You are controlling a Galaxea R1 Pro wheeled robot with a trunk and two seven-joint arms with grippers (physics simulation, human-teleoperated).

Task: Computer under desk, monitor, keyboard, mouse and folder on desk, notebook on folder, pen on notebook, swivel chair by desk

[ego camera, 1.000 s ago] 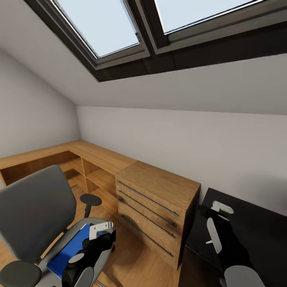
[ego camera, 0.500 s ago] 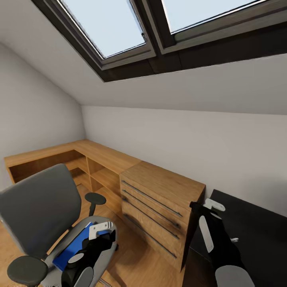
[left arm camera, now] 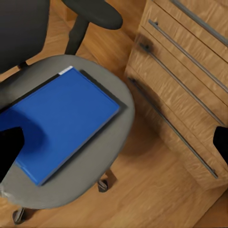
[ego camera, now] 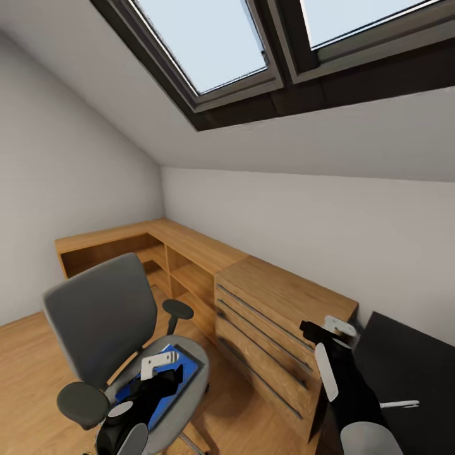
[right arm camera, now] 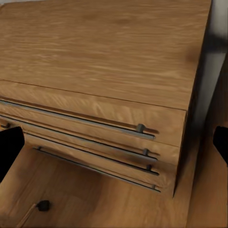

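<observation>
Folder [left arm camera: 61, 123]: bright blue, thin pale edge. Swivel chair [ego camera: 104, 316]: grey seat and back, black armrests. Drawer chest [right arm camera: 104, 71]: light wood grain, dark metal bar handles. Desk [ego camera: 411, 366]: black top. Floor [ego camera: 31, 360]: warm wood. Walls off-white; skylight frames [ego camera: 253, 101] near-black, panes pale blue.

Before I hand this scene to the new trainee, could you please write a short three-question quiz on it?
1. True or false: the folder lies on the seat of the swivel chair.
2. Which is closest beside the chair? A) a bed B) the light-wood drawer chest C) a fridge
3. Fill in: the left tool hovers above the ___ folder.

Key:
1. True. It lies flat on the grey seat.
2. B. The chest with long bar handles stands next to the chair, and the black desk is on its far side.
3. Blue. The left wrist view looks straight down on it between the dark fingertips.
</observation>
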